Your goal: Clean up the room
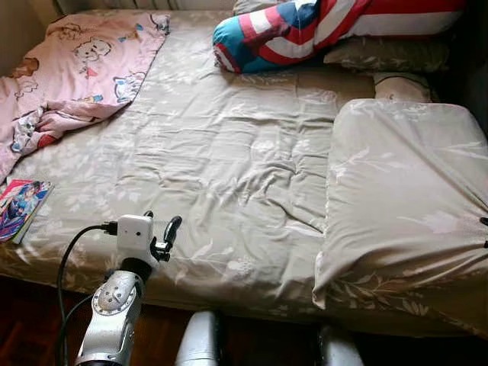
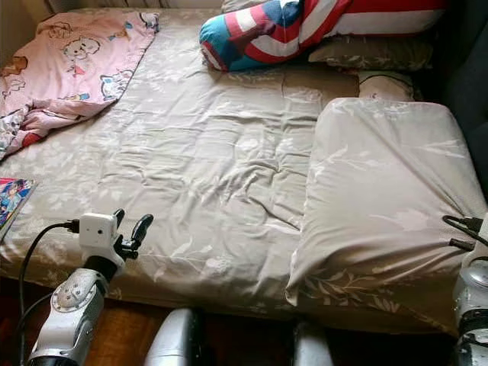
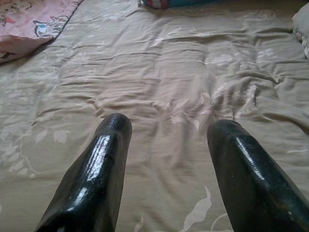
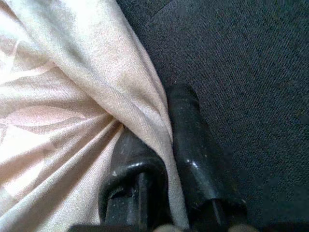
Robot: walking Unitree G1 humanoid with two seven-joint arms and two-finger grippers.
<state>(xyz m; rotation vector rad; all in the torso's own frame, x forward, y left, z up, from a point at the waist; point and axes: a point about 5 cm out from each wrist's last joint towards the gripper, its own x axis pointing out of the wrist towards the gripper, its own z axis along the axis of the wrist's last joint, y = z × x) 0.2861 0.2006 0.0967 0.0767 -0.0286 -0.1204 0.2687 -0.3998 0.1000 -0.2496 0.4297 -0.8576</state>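
Right end effector point(image 4: 161, 145) pinches the folded duvet's point(image 1: 404, 198) near-right corner, long axis running headward.

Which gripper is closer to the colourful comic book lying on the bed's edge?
Left. The left gripper hovers over the bedspread just beside the colourful comic book; the right gripper pinches the folded beige duvet across the bed.

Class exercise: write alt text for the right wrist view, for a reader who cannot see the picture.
The right gripper is shut on a fold of the beige duvet, the cloth pinched between its two black fingers. Faint pale leaf patterns show on the fabric, which bunches into creases toward the grip. Beside it lies a dark, finely textured surface.
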